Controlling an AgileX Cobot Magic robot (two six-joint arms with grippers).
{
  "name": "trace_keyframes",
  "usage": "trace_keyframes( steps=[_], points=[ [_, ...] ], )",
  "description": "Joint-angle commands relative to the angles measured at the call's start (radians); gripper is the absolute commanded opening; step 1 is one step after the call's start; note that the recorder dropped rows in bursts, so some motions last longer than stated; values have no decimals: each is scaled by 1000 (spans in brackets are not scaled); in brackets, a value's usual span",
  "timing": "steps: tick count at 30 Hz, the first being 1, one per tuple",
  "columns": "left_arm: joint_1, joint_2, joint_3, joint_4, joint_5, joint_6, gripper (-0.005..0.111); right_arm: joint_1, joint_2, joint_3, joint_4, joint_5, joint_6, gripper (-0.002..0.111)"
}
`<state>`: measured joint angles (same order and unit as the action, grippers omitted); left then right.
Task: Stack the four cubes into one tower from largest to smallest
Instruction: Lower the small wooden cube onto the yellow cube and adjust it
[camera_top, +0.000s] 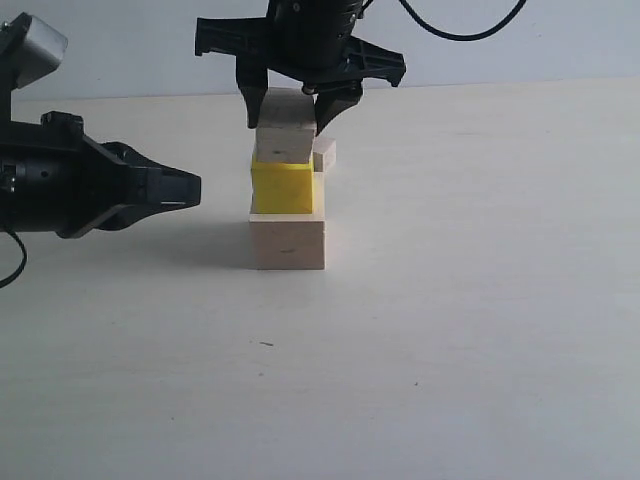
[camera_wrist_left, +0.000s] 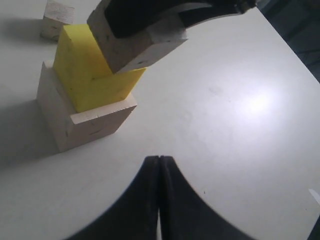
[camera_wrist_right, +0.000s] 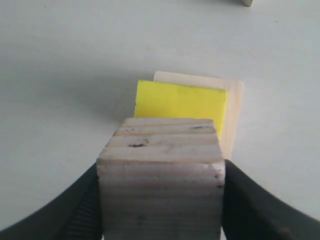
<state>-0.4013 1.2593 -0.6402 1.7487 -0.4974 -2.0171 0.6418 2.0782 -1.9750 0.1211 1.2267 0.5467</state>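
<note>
Exterior view: four square-edged wooden cubes are counted, three grainy and pale, one a smooth yellow cube (camera_top: 283, 187). The medium cube (camera_top: 283, 140) is pinched by the right tool (camera_top: 292, 118) atop the yellow cube and large cube (camera_top: 288, 243); the left tool (camera_top: 195, 188) is pressed together.

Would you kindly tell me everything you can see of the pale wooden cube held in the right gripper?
The pale wooden cube is bare light wood with clear grain lines and a few dark specks. The right gripper clamps it from above, jaws pressed on two opposite sides. It sits directly over the yellow cube and seems slightly tilted. Its lower edge is level with the yellow top, but whether the two actually touch cannot be told.
</note>
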Motion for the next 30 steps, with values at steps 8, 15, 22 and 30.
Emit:
trace_keyframes(
  steps=[8, 15, 22, 30],
  points=[
    [-7, -7, 3, -4, -9, -5, 0, 2, -4, -10, -23, -6, 21, 0],
    [-7, -7, 3, -4, -13, -5, 0, -16, -4, -10, -16, -6, 21, 0],
    [-7, -7, 3, -4, -15, -5, 0, -19, -2, -10, 8, -19, -12, 0],
    [-7, -7, 3, -4, -15, -5, 0, -19, 38, -10, 36, -35, -48, 0]
  ],
)
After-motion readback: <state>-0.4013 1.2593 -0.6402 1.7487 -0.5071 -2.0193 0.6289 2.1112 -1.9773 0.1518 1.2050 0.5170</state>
